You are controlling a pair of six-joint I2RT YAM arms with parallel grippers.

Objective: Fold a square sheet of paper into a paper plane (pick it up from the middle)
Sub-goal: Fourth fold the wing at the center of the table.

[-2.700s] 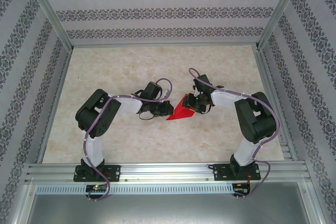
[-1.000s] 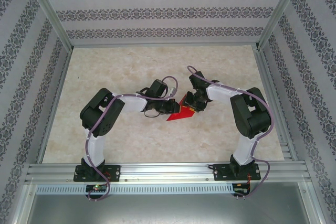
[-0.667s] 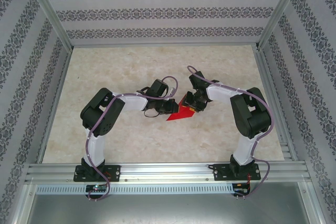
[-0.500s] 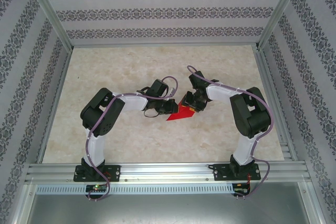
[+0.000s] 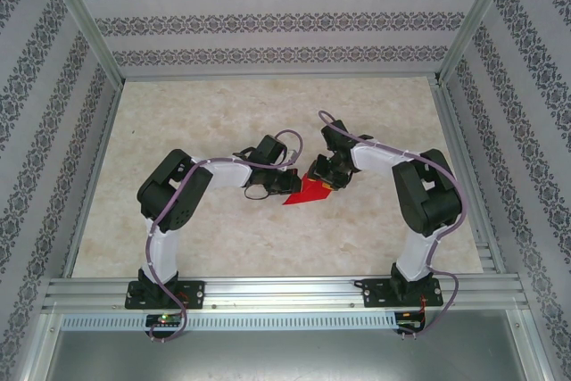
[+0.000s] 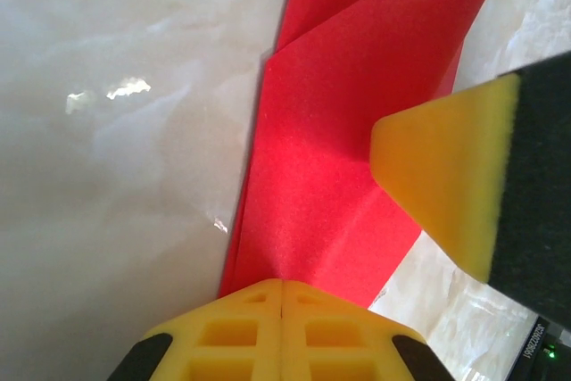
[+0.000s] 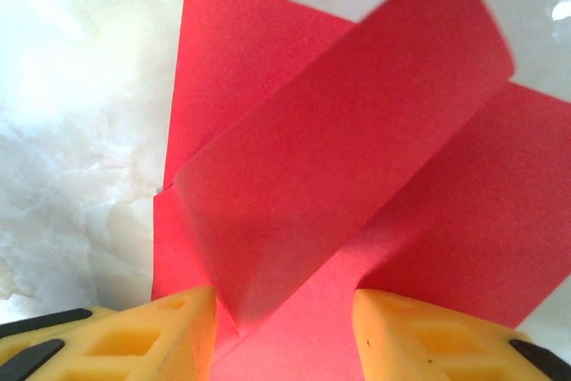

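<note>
Part-folded red square sheet of paper (image 5: 308, 192) lies mid-worktop (image 5: 223, 113). Its edge looks nipped in the clenched left pincer (image 6: 282, 299). The right pincer (image 7: 284, 323) is released, straddling a raised flap. Paper's prob. v. light, floppy, tears easily, so hold at creases, not loose corners.

Left arm (image 5: 169, 198) and right arm (image 5: 426, 198) bent inward, wrists nearly meeting; left fingers (image 6: 234, 338) pressed together, right fingers (image 7: 428, 343) parted.
</note>
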